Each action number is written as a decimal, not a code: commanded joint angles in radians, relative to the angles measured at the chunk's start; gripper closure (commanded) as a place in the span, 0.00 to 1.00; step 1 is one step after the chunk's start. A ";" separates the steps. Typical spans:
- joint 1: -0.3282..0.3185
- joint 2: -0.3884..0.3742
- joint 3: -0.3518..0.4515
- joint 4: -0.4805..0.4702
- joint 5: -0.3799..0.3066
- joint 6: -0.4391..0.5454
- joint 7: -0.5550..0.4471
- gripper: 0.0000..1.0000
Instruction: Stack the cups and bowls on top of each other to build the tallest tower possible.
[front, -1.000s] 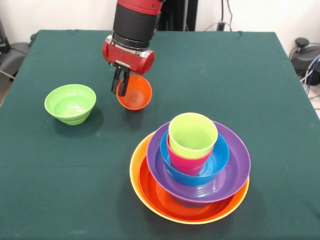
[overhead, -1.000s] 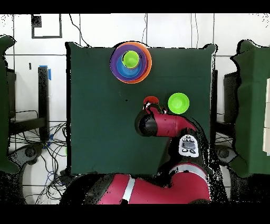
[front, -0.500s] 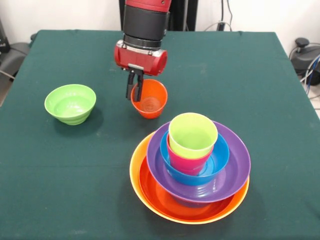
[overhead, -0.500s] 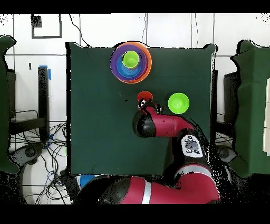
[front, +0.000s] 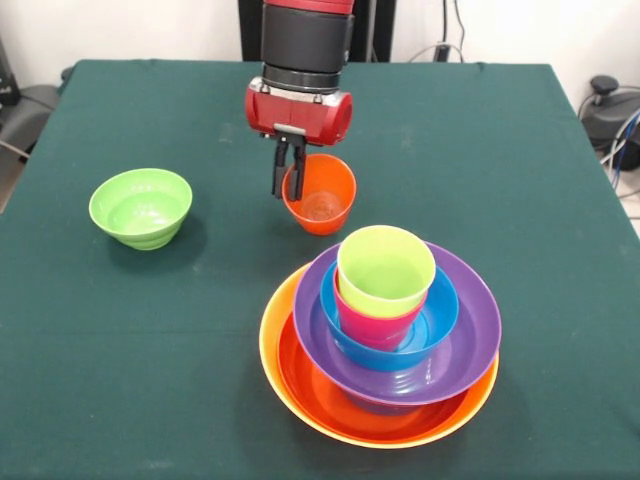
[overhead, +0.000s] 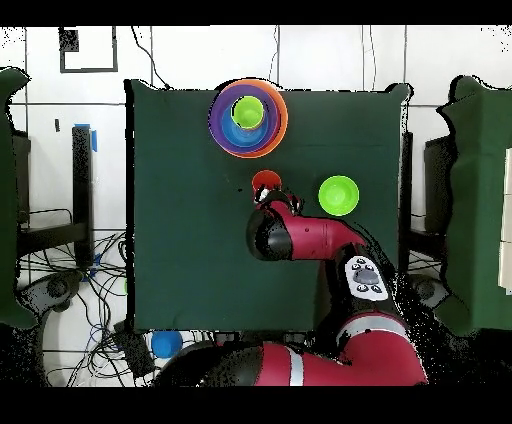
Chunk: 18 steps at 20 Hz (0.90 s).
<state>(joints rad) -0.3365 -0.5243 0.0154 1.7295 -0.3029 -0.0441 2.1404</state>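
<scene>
The gripper (front: 289, 172) hung over the green table (front: 120, 350), its two dark fingers pinched on the rim of the orange cup (front: 321, 195). The cup was held by the rim side nearest the green bowl, so most of it lay to the other side of the fingers and a little below the red wrist housing. It was tilted slightly, its mouth facing up and toward the camera. Whether its base touched the cloth or hung just above could not be told.

The tower (front: 380, 340) stood just in front of the cup, near but apart from it. Its base was the yellow-orange bowl (front: 272, 345), holding the red-orange bowl (front: 320, 395), then the purple bowl (front: 470, 330), a blue bowl (front: 440, 310), the pink cup (front: 375, 325) and the lime cup (front: 385, 270) on top.

The green bowl (front: 140, 207) sat alone, upright, well apart from both gripper and tower.

From overhead, the orange cup (overhead: 265, 182) lay between the tower (overhead: 248, 118) and the arm (overhead: 300, 235), with the green bowl (overhead: 338, 194) to one side.
</scene>
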 joint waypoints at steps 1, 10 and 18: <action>-0.008 0.031 0.087 0.049 -0.081 -0.070 0.061 1.00; 0.025 0.034 0.028 0.080 -0.088 -0.154 0.093 1.00; 0.081 0.054 -0.060 0.102 -0.033 -0.198 0.118 1.00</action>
<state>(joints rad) -0.3056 -0.5176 -0.0393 1.7697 -0.3313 -0.2061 2.1404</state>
